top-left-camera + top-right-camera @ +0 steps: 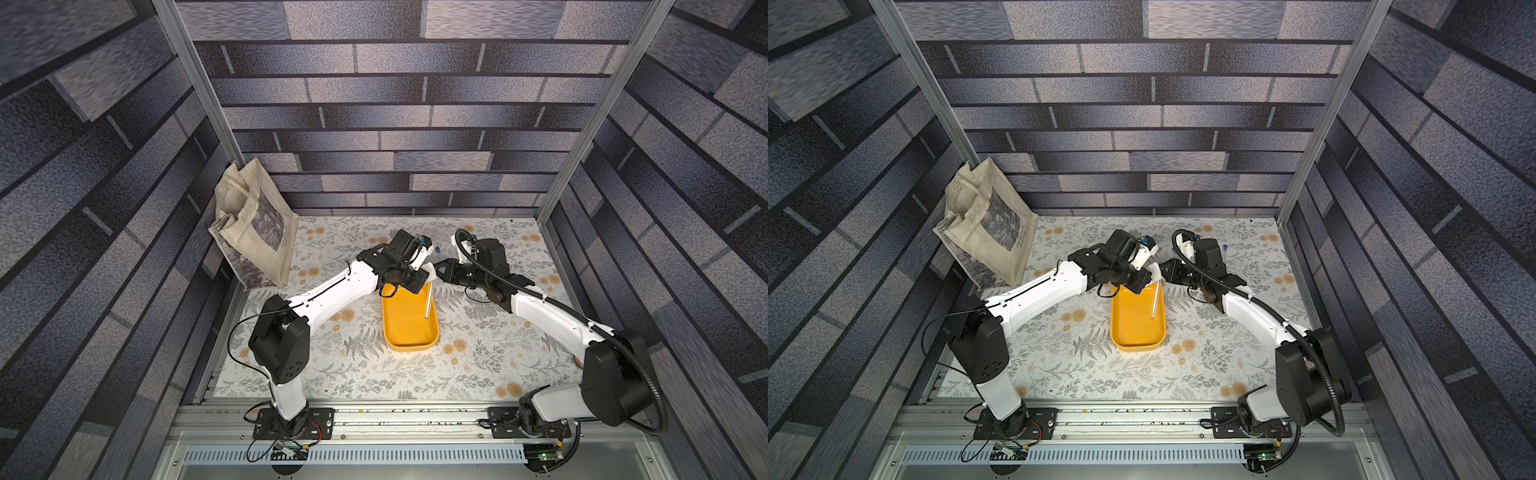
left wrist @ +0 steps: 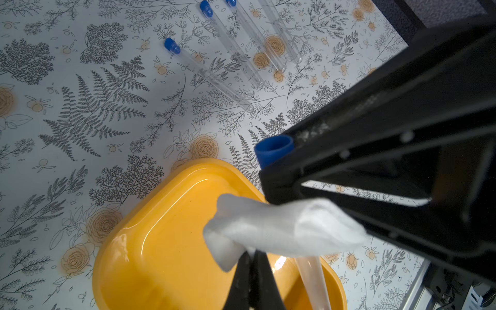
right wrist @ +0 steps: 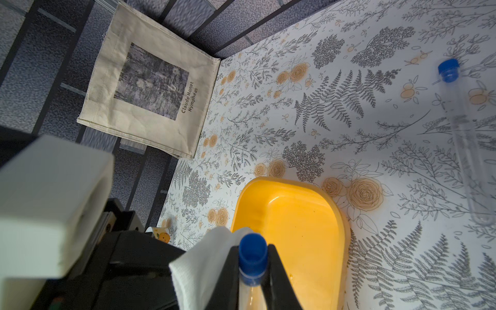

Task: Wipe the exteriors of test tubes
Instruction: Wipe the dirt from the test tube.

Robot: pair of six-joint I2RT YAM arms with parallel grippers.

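Above a shallow yellow plastic tray [image 1: 411, 347] on the fern-and-rose patterned table [image 1: 374, 374], the robot's two arms meet near the tray's far end. The right gripper [image 3: 252, 257] is clamped tight on the blue-capped end of a slender clear test tube [image 1: 428, 301]. It holds the tube cap-up and tilted, with the bare glass reaching down over the tray's right-hand side. Whether the tip touches the tray cannot be told. The left gripper [image 2: 251, 268] comes in from the opposite side, its black fingers pinched closed on a folded white cloth [image 2: 281, 228]. The cloth bunches against the tube just below the right gripper's fingers, and the glass emerges beneath it. The tube itself passes beside the left fingers, not between them. Four more clear tubes [image 2: 212, 77] lie side by side on the table just past the tray's far end, none touching the tray. Three of them show blue caps, and the fourth's cap end runs out of the wrist view. A beige canvas tote bag printed with a grey painting [image 1: 253, 228] leans against the wall in the back left corner, well apart from the tray and both grippers.
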